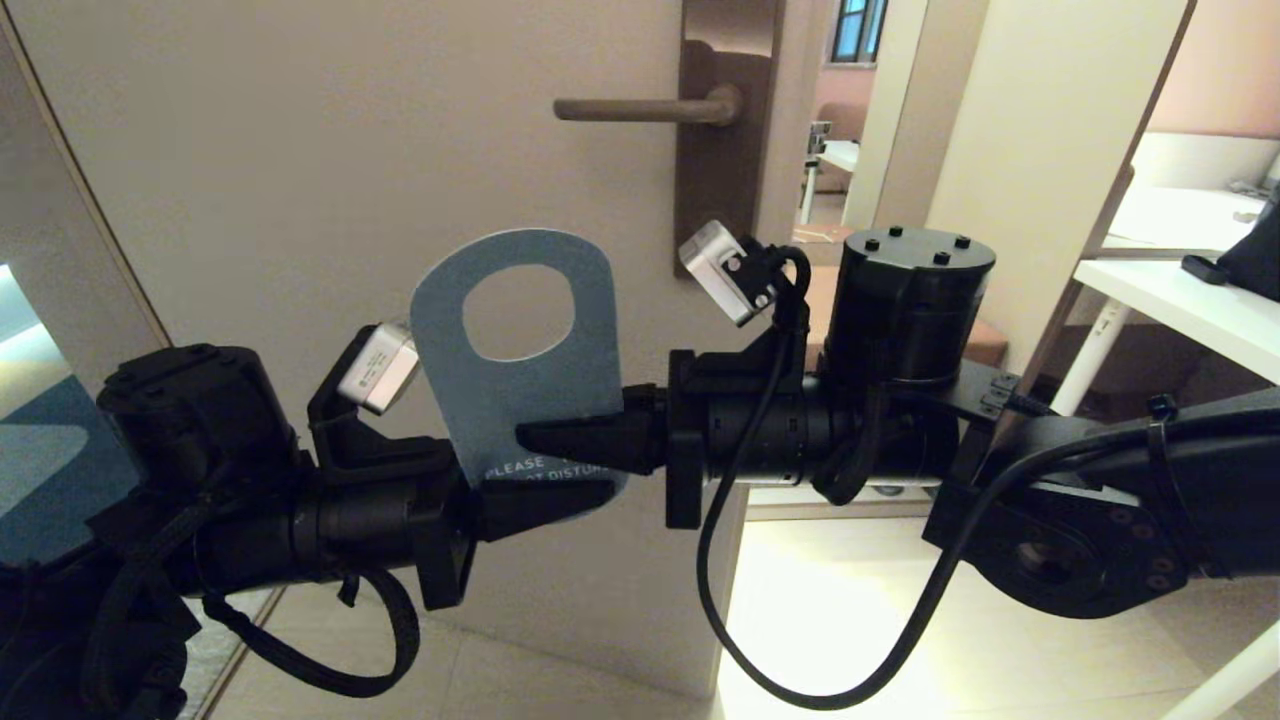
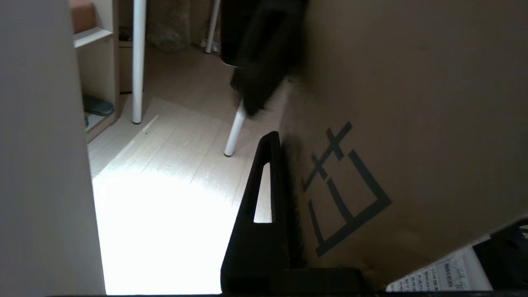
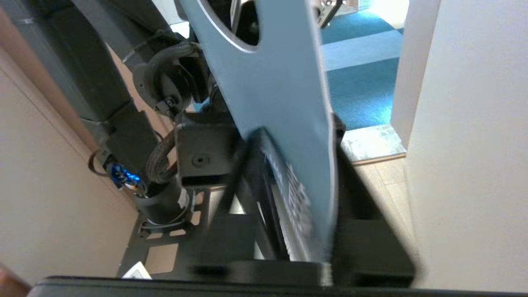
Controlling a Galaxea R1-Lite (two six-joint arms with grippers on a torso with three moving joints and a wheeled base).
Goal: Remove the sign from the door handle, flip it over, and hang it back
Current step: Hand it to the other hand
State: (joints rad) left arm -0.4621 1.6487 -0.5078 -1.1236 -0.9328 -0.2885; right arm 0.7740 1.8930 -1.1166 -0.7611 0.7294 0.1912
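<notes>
The sign (image 1: pixel 520 380) is off the door handle (image 1: pixel 640 108) and stands upright below it, oval hole on top, slate-blue "PLEASE DO NOT DISTURB" side toward my head camera. My left gripper (image 1: pixel 545 500) is shut on its lower end from the left. My right gripper (image 1: pixel 565 440) is shut on its right edge from the right, just above the left one. The left wrist view shows the off-white side (image 2: pixel 392 123) pressed against one finger (image 2: pixel 268 185). The right wrist view shows the blue side (image 3: pixel 284 90) between the two fingers. The handle is bare.
The cream door (image 1: pixel 300 150) with its bronze backplate (image 1: pixel 725 170) is right behind the sign. The doorway to the right opens on a room with a white table (image 1: pixel 1180 290) and a black bag (image 1: pixel 1262 250). White table legs (image 2: pixel 138 62) stand on the pale floor.
</notes>
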